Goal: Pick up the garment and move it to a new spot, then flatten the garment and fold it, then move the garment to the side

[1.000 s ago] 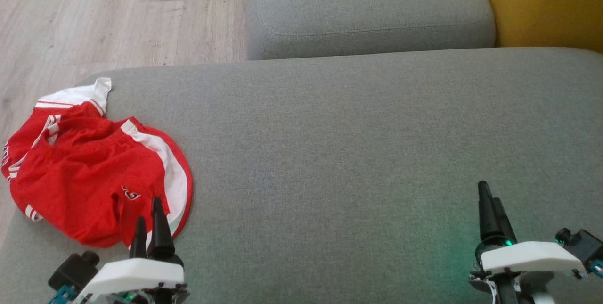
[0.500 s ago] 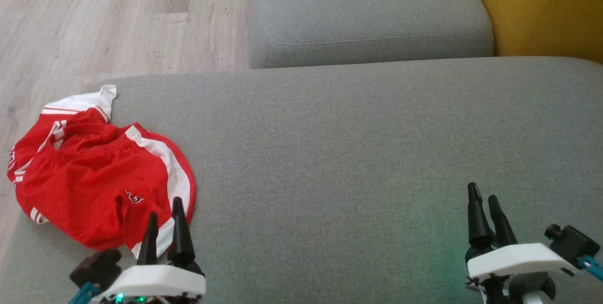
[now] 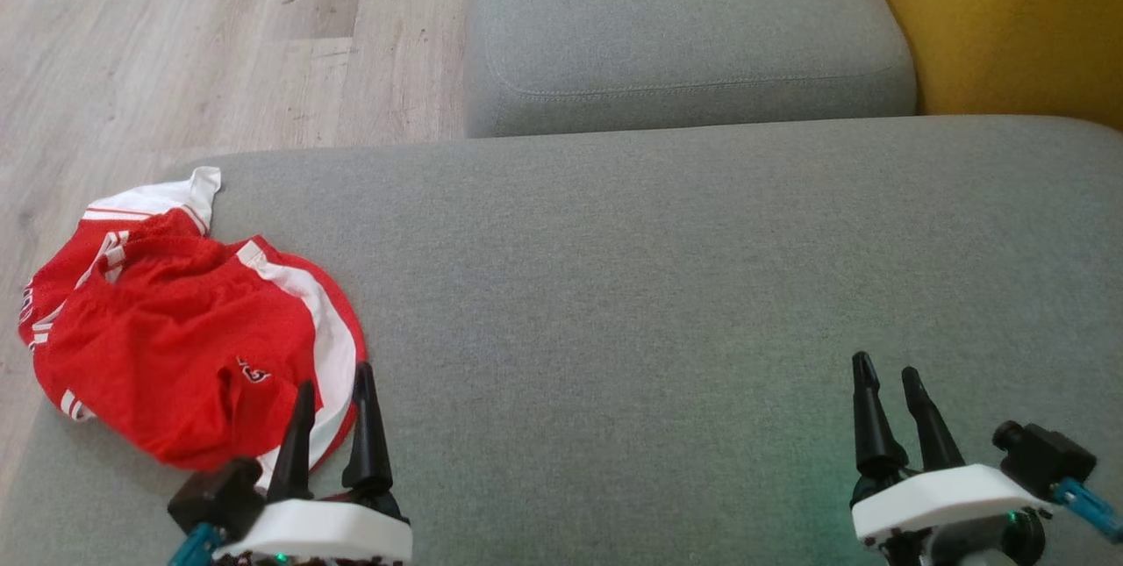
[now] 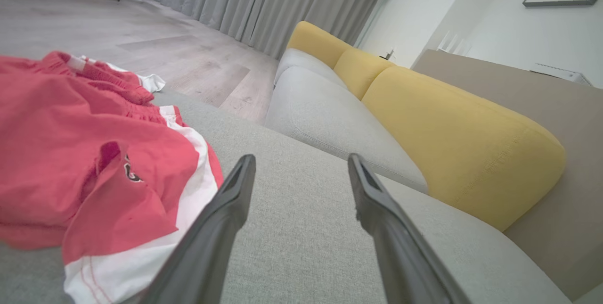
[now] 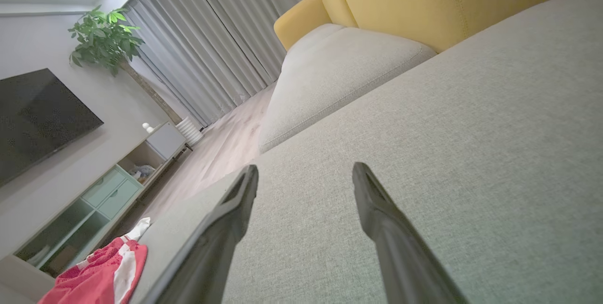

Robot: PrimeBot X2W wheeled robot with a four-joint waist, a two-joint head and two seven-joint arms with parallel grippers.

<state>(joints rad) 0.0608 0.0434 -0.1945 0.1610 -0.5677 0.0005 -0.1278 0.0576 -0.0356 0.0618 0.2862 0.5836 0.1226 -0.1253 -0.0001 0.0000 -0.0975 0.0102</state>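
Grey sofa cushion (image 3: 658,285), crumpled red-and-white garment (image 3: 175,347) (shorts, seemingly) at its left end. Left gripper (image 3: 333,377) beside the hem, fingers apart; right gripper (image 3: 886,364) well away, likewise spread.

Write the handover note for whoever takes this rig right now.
Left hand: open, holding nothing, fingers at the near right edge of the shorts; contact cannot be told.
Right hand: open, holding nothing, over bare seat far to the right.
Shorts: red and white, crumpled at the left end of the grey seat, one white corner at the seat's far edge.
Done: nothing; the shorts are not yet picked up.
Left: grasp the shorts, carry them to a new spot on the seat, flatten, fold, then move them aside.
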